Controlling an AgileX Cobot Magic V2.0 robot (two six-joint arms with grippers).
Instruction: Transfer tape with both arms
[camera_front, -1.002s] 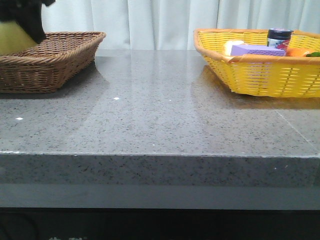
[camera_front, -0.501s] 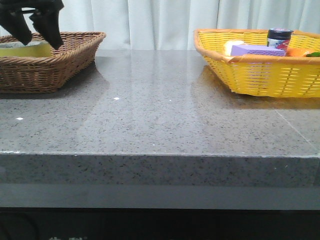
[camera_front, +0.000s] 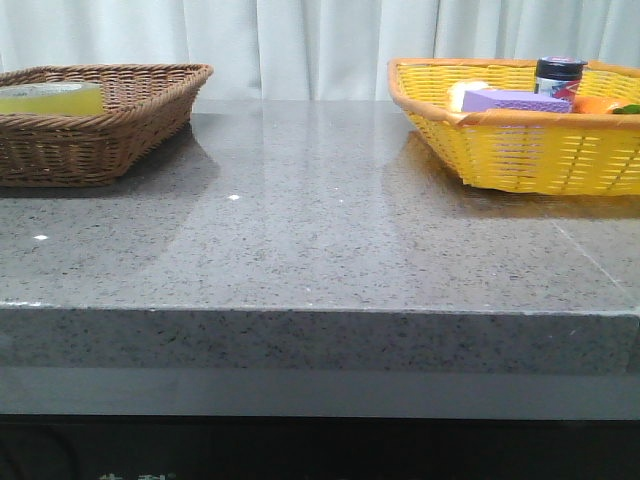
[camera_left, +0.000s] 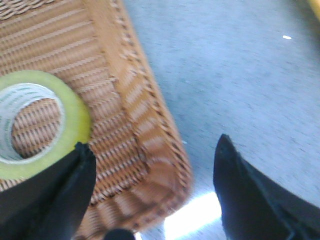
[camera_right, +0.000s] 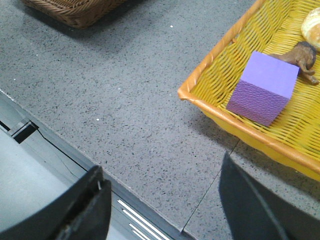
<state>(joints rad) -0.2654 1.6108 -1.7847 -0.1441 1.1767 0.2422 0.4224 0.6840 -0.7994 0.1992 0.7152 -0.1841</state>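
So the left gripper (camera_left: 152, 192) has let go and pulled up out of the front view, leaving the tape (camera_front: 50, 97) lying flat inside the brown basket (camera_front: 150, 110), basically job done, and both it and the right gripper (camera_right: 162, 200) hang empty, fingers spread wide.

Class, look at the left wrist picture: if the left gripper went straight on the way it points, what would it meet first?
Probably the brown basket: its woven rim lies between the open fingers of the left gripper. The tape sits off beside one finger. Depth is unclear.
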